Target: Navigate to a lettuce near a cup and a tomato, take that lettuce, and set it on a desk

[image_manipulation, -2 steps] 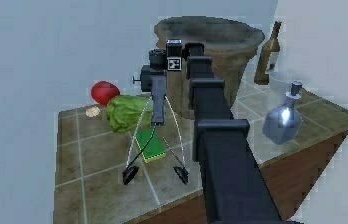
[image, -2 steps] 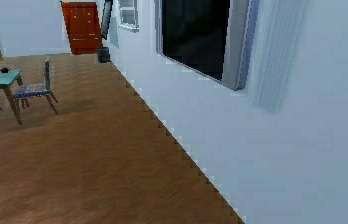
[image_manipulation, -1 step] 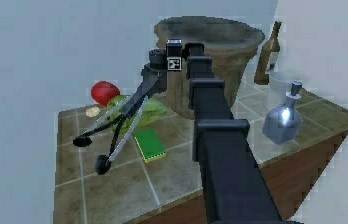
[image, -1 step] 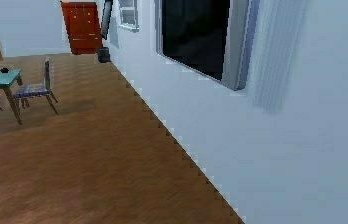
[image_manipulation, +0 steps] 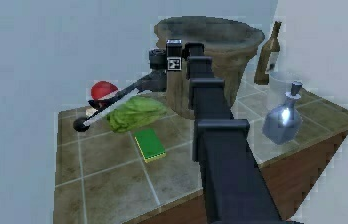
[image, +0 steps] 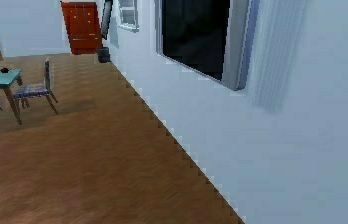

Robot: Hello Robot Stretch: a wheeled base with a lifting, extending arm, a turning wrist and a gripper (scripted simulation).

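Reaching over the counter [image_manipulation: 82, 165], the gripper [image_manipulation: 100, 108] sat at the lettuce [image_manipulation: 137, 113], tomato [image_manipulation: 104, 91] just beside it; couldn't tell whether it held anything. Risk: fingers were possibly off-centre, so a lift could've shoved the tomato off the edge.

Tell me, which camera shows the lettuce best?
The arm side view: the green lettuce lies in plain sight on the tiled counter, beside a red tomato. The forward view faces a wall, a window and wooden floor instead.

Hand [image_manipulation: 90, 115] near lettuce [image_manipulation: 134, 112] and tomato [image_manipulation: 104, 90] on tiled counter [image_manipulation: 92, 175]
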